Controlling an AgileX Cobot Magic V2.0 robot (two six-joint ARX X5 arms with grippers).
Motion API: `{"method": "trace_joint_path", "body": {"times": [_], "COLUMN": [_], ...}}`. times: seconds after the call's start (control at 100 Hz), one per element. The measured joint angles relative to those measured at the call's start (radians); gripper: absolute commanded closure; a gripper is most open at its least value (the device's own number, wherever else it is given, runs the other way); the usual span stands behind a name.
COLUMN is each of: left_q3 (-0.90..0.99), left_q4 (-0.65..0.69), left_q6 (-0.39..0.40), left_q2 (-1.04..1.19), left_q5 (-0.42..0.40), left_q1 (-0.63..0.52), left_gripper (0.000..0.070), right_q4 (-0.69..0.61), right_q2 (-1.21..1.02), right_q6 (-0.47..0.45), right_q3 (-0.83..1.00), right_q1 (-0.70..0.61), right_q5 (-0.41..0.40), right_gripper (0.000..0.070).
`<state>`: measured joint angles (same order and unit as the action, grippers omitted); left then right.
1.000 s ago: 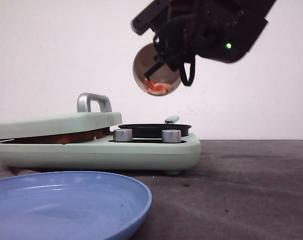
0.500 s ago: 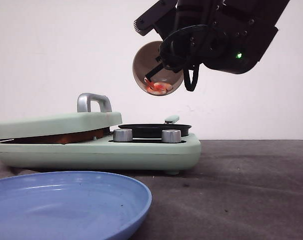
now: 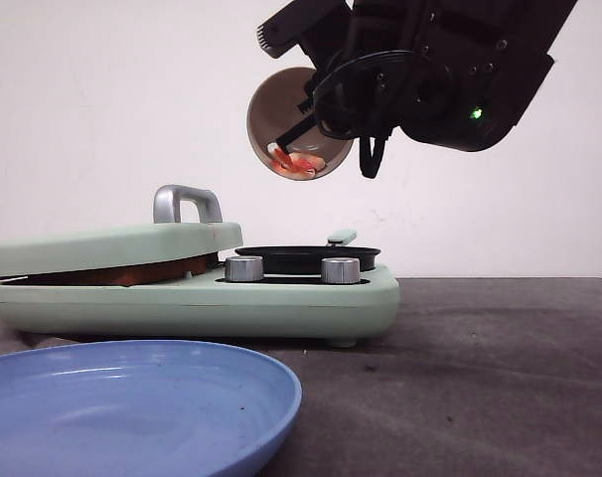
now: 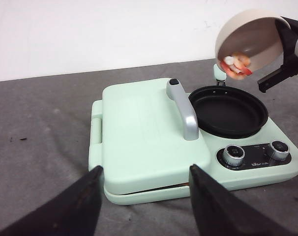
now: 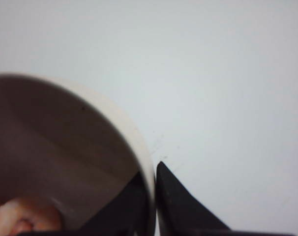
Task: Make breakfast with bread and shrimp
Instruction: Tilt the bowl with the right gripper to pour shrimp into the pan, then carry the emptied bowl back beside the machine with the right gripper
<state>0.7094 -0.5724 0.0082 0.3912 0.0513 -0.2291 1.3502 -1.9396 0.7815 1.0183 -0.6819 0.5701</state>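
Gripping the rim of the beige bowl (image 3: 299, 124), the right pincer (image 3: 303, 124) holds it tilted on its side in the air above the black pan (image 4: 227, 110) of the green cooker (image 4: 154, 147). The shrimp (image 4: 236, 65) lie against the bowl's lower lip, none in the pan. The cooker's lid (image 3: 117, 245) is down, brown bread (image 3: 122, 274) showing in the gap. The left pincer (image 4: 144, 196) hangs wide and unladen near the cooker. A blue plate (image 3: 132, 402) sits on the bench (image 3: 480, 378).
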Motion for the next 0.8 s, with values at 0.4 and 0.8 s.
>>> {"method": "trace_joint_path", "body": {"times": [0.4,0.8], "left_q3": [0.000,0.000], "left_q4": [0.000,0.000], "left_q6": [0.001,0.001], "left_q2": [0.000,0.000], "left_q5": [0.000,0.000], "left_q1": [0.000,0.000], "left_gripper": [0.0423,0.0423], "right_q4": [0.001,0.001], "right_q2": [0.000,0.000], "right_q6": [0.000,-0.021], "right_q3": [0.000,0.000], "right_q1": [0.017,0.028], "right_q5": [-0.053,-0.004], "right_gripper": [0.0698,0.0698]}}
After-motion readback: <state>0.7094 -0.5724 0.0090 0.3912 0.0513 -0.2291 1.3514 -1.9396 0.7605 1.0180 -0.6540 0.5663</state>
